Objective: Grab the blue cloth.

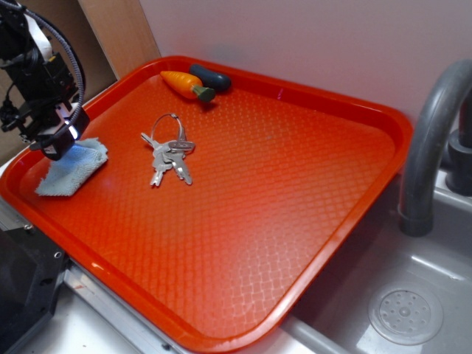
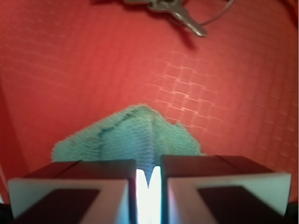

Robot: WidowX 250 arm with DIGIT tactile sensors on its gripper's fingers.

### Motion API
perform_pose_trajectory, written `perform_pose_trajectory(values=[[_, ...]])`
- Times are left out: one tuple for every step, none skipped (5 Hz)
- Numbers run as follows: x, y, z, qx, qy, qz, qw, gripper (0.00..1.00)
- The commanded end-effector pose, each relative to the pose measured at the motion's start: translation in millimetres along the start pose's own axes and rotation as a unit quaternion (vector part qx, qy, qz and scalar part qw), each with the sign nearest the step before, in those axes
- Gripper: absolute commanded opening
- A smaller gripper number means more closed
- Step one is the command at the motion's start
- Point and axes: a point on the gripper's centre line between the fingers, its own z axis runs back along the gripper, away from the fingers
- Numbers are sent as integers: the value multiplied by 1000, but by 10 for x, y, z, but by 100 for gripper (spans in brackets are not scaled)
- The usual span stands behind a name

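Wrist view shows the claw (image 2: 148, 184) at the bottom, its two pads almost together, with a raised ridge of the cloth (image 2: 135, 135) pinched in the narrow gap between them. The cloth lies on the red tray (image 2: 70, 70), and its fabric rises toward the pads like a small tent. I judge it very light and soft; it should fold and hang when lifted, and it is not fragile. The terry surface gives good friction, so a pinch on this middle fold seems a good place. Beyond it lie the keys (image 2: 187, 18). In the exterior view the cloth (image 1: 74, 171) is in the left corner of the tray, well apart from the keys (image 1: 168, 151).
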Motion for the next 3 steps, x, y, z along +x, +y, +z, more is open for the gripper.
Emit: perform_pose_trajectory(values=[[502,79,632,76,-46,49,995,0],[824,52,1137,67,-83,65,992,0],[812,28,1649,55,-100,78,990,0]])
